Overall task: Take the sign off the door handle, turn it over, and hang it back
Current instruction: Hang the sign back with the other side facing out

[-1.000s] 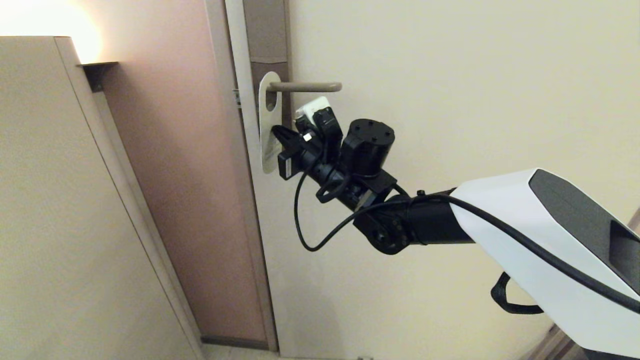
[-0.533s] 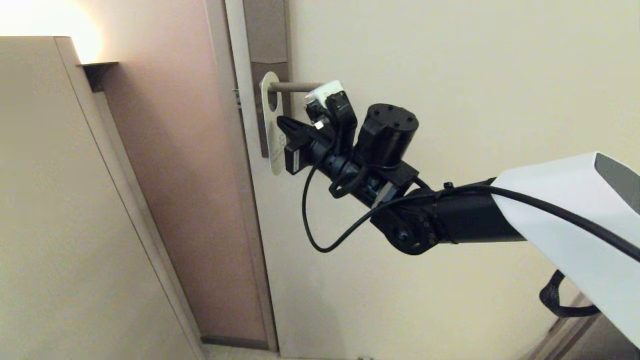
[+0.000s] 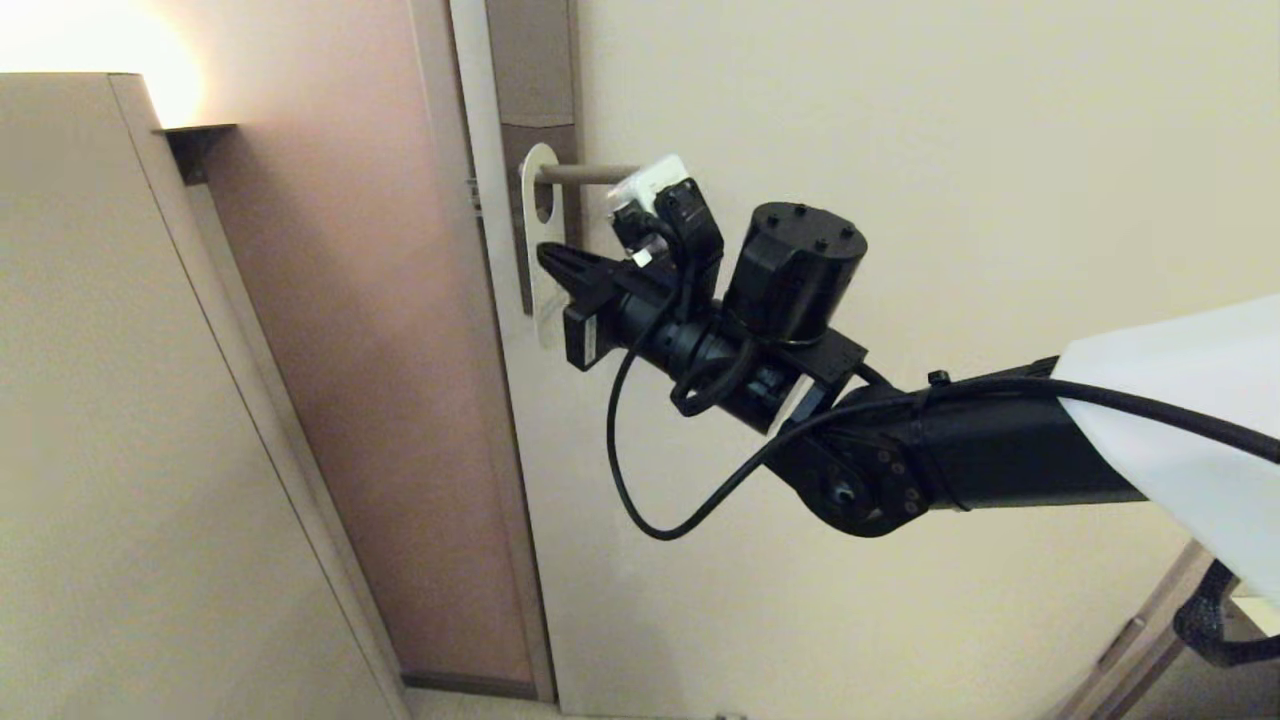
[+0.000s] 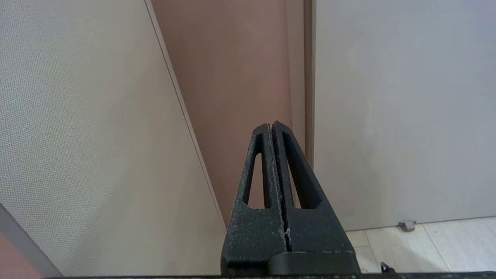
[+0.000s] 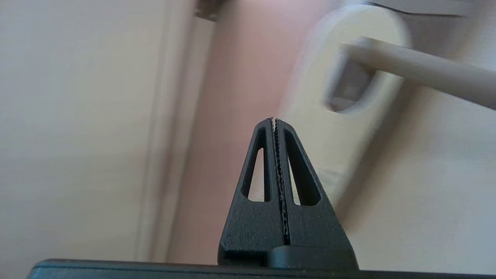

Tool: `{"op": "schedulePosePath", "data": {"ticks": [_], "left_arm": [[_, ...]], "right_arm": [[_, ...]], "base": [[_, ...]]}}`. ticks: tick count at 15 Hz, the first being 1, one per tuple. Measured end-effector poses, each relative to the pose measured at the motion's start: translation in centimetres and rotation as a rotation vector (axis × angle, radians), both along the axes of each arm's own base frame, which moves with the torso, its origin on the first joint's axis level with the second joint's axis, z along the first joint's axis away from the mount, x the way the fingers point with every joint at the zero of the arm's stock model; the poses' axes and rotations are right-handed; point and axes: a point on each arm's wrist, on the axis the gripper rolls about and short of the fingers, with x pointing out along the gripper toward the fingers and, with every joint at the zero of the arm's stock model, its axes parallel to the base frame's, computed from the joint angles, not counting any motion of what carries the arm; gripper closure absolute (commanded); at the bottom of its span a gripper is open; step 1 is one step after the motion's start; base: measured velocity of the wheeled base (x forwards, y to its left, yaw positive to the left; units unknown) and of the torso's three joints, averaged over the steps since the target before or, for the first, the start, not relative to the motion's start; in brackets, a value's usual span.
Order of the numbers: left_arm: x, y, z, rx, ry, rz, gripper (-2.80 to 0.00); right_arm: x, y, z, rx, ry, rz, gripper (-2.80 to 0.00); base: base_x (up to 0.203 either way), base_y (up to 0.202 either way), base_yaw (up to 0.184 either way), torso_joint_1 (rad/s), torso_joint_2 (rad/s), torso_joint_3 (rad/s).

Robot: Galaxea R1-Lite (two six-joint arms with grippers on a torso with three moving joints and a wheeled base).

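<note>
Right gripper (image 3: pixel 548 256): your jaws pressed together, empty, tip just before the sign (image 3: pixel 541 240) | sign hangs by its hole on the door handle (image 3: pixel 588 174), above the tip | left gripper (image 4: pixel 274 126): together, parked away.

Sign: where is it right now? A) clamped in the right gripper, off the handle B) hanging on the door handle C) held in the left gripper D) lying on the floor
B: the sign hangs by its hole on the door handle; the shut right gripper holds nothing.

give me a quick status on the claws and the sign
Right claw shut, empty, at the sign. Sign hangs on the door handle. Left claw shut, parked low. Nothing blocking.
</note>
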Motion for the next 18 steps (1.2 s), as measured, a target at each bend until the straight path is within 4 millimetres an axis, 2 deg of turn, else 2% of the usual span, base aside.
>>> {"op": "schedulePosePath", "data": {"ticks": [6, 11, 14, 18], "left_arm": [[0.0, 0.0, 0.0, 0.0, 0.0, 0.0, 0.0], [0.0, 0.0, 0.0, 0.0, 0.0, 0.0, 0.0], [0.0, 0.0, 0.0, 0.0, 0.0, 0.0, 0.0], [0.0, 0.0, 0.0, 0.0, 0.0, -0.001, 0.0]], "right_arm": [[0.5, 3.9, -0.6, 0.042, -0.043, 0.037, 0.0], [1.3, 5.6, -2.5, 0.048, -0.028, -0.009, 0.0], [0.7, 5.5, -2.2, 0.043, -0.025, -0.002, 0.0], [-0.5, 3.8, -2.0, 0.002, 0.011, 0.0, 0.0]], "base": [[0.0, 0.0, 0.0, 0.0, 0.0, 0.0], [0.0, 0.0, 0.0, 0.0, 0.0, 0.0], [0.0, 0.0, 0.0, 0.0, 0.0, 0.0], [0.0, 0.0, 0.0, 0.0, 0.0, 0.0]]}}
